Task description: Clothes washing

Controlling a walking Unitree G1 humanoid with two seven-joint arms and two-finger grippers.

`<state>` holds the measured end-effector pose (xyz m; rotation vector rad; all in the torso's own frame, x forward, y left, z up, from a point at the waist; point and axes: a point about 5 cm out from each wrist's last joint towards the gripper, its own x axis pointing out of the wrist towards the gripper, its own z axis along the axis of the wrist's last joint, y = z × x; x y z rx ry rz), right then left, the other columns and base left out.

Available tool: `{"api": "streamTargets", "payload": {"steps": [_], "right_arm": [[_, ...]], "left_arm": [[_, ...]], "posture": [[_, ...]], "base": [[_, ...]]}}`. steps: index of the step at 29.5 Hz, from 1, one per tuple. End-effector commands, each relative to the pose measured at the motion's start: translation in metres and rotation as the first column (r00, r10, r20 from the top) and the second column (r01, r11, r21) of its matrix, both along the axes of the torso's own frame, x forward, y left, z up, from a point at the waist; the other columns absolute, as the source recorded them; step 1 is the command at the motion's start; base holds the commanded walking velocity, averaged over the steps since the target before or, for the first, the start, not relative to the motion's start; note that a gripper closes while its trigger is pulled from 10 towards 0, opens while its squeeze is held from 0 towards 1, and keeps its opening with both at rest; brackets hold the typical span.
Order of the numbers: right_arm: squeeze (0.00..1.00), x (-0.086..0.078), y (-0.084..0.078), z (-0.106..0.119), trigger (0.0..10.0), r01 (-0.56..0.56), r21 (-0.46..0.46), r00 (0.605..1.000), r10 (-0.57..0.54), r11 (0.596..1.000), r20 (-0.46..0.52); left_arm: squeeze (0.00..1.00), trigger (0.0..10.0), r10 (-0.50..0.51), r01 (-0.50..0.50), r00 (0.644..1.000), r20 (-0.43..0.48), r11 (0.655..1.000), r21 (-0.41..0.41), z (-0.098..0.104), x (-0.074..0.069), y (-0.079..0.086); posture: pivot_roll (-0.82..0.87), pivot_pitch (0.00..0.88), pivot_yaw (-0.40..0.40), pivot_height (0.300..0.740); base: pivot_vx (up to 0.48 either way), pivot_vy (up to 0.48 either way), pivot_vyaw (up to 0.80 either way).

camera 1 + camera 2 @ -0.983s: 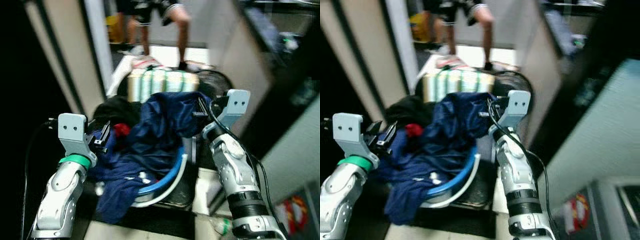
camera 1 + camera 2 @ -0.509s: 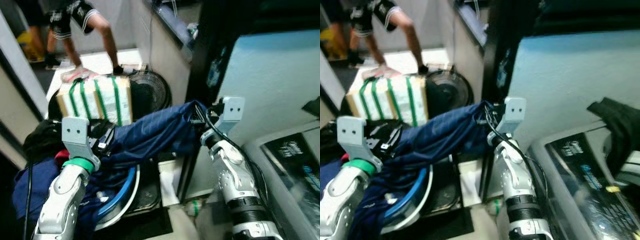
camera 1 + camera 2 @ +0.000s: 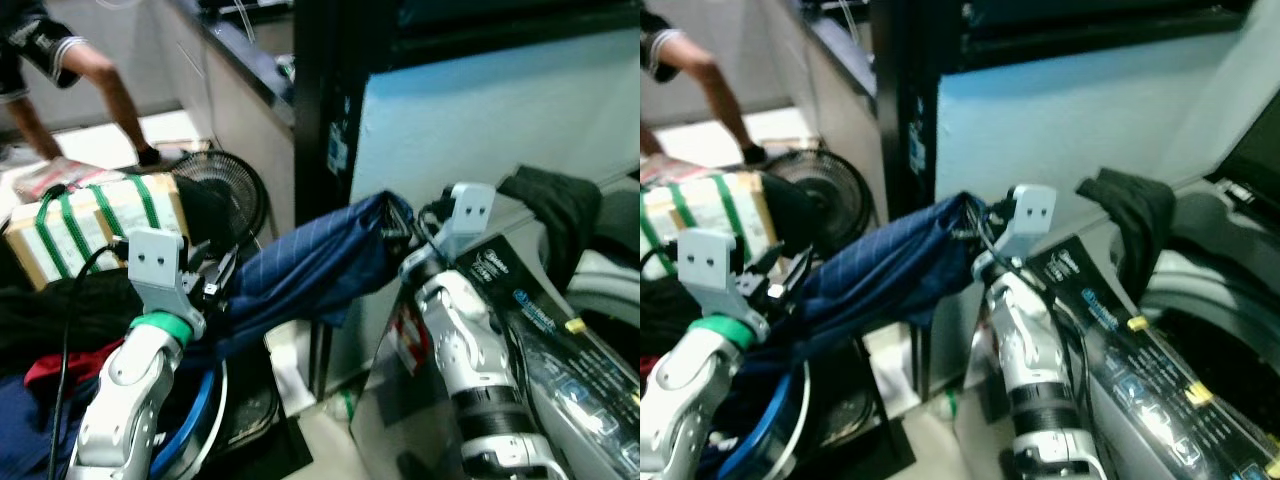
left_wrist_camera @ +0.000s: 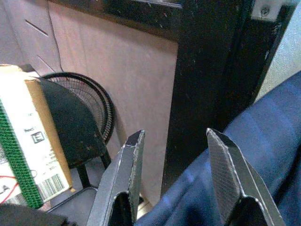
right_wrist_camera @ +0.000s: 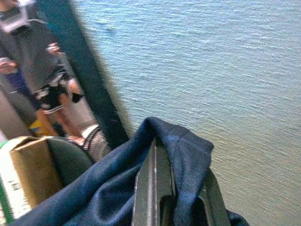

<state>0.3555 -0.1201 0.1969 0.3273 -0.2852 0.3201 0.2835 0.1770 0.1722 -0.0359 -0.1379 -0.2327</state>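
Note:
A navy pinstriped garment (image 3: 300,270) hangs stretched in the air between my two arms. My right gripper (image 3: 403,226) is shut on its upper end, and the cloth folds over the fingers (image 5: 154,179) in the right wrist view. My left gripper (image 4: 171,136) is open, with the cloth running under and beside its fingers. The garment's lower part trails down into the blue-rimmed laundry basket (image 3: 203,425) at lower left, among dark and red clothes (image 3: 55,365). The washing machine (image 3: 560,330) stands at the right, just beyond my right arm.
A black garment (image 3: 545,198) lies on the machine's top. A black post (image 3: 322,110) and a pale wall (image 3: 450,120) stand right behind the garment. A floor fan (image 3: 228,192), a green-strapped box (image 3: 85,222) and a person's leg (image 3: 110,90) are at the back left.
The camera has swung right, bringing the washing machine into view. The navy garment has been lifted from the basket and drawn out between the arms, held by the right gripper throughout.

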Motion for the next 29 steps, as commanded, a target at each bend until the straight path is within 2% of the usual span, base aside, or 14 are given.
{"api": "streamTargets", "payload": {"steps": [1,7,13,16,19,20,21,22,23,24,25,26,27,29], "right_arm": [[0.0,0.001,-0.011,0.005,10.0,0.045,0.034,0.999,-0.046,0.998,0.019],[0.0,0.002,-0.012,0.013,10.0,0.044,0.058,0.998,-0.047,0.997,0.046],[0.0,0.006,-0.008,0.033,10.0,0.019,0.084,0.995,-0.027,0.996,0.094],[0.0,0.011,0.0,0.05,10.0,-0.009,0.067,0.992,0.0,0.998,0.122],[0.0,0.023,0.008,0.093,10.0,-0.038,0.024,0.979,0.033,0.999,0.199],[0.0,0.027,0.004,0.12,10.0,-0.04,0.045,0.965,0.027,0.998,0.26],[0.0,0.027,0.004,0.12,10.0,-0.04,0.045,0.965,0.027,0.998,0.26],[0.0,0.029,-0.004,0.153,10.0,-0.034,0.087,0.944,0.004,0.996,0.329],[0.0,0.029,-0.004,0.153,10.0,-0.034,0.087,0.944,0.004,0.996,0.329],[0.0,0.029,-0.013,0.182,10.0,-0.031,0.131,0.918,-0.023,0.991,0.395],[0.0,0.029,-0.013,0.182,10.0,-0.031,0.131,0.918,-0.023,0.991,0.395],[0.0,0.024,-0.028,0.22,10.0,-0.009,0.175,0.879,-0.076,0.985,0.471],[0.0,0.024,-0.028,0.22,10.0,-0.009,0.175,0.879,-0.076,0.985,0.471],[0.0,0.001,-0.056,0.286,10.0,-0.007,0.271,0.78,-0.164,0.962,0.603]], "left_arm": [[0.0,10.0,-0.004,0.004,1.0,-0.006,1.0,-0.003,0.0,-0.002,0.0],[0.0,10.0,-0.001,0.001,1.0,-0.001,1.0,-0.008,0.001,-0.002,0.0],[0.0,10.0,0.008,-0.008,1.0,0.012,1.0,-0.011,0.003,-0.002,0.001],[0.0,10.0,0.037,-0.037,0.999,0.023,0.999,-0.01,0.005,-0.001,0.005],[0.0,10.0,0.062,-0.062,0.997,0.038,0.998,-0.014,0.008,0.002,0.008],[0.0,10.0,0.066,-0.065,0.997,0.041,0.998,-0.016,0.009,0.002,0.009],[0.0,10.0,0.066,-0.065,0.997,0.041,0.998,-0.016,0.009,0.002,0.009],[0.0,10.0,0.067,-0.067,0.997,0.042,0.998,-0.017,0.009,0.003,0.008],[0.0,10.0,0.067,-0.067,0.997,0.042,0.998,-0.017,0.009,0.003,0.008],[0.0,10.0,0.067,-0.067,0.997,0.042,0.998,-0.018,0.009,0.003,0.008],[0.0,10.0,0.067,-0.067,0.997,0.042,0.998,-0.018,0.009,0.003,0.008],[0.0,10.0,0.068,-0.067,0.997,0.043,0.998,-0.018,0.009,0.003,0.008],[0.0,10.0,0.068,-0.067,0.997,0.043,0.998,-0.018,0.009,0.003,0.008],[0.0,10.0,0.07,-0.069,0.997,0.044,0.997,-0.02,0.009,0.002,0.009]], "posture": [[0.14,0.024,0.059,0.74],[0.14,0.024,0.055,0.74],[0.14,0.019,0.046,0.74],[0.14,0.015,0.044,0.74],[0.14,0.007,0.041,0.74],[0.14,0.003,0.04,0.74],[0.14,0.003,0.04,0.74],[0.14,0.0,0.038,0.74],[0.14,0.0,0.038,0.74],[0.14,0.0,0.038,0.74],[0.14,0.0,0.038,0.74],[0.14,0.0,0.037,0.74],[0.14,0.0,0.037,0.74],[0.14,0.0,0.033,0.74]], "base": [[0.0,0.0,-0.8],[0.0,0.0,-0.8],[0.0,0.0,-0.8],[0.0,0.0,-0.8],[0.0,0.0,-0.8],[0.0,0.0,-0.8],[0.0,0.0,-0.8],[0.0,0.0,-0.8],[0.0,0.0,-0.8],[0.0,0.0,-0.8],[0.0,0.0,-0.8],[0.0,0.0,-0.8],[0.0,0.0,-0.8],[0.0,0.0,-0.8]]}}
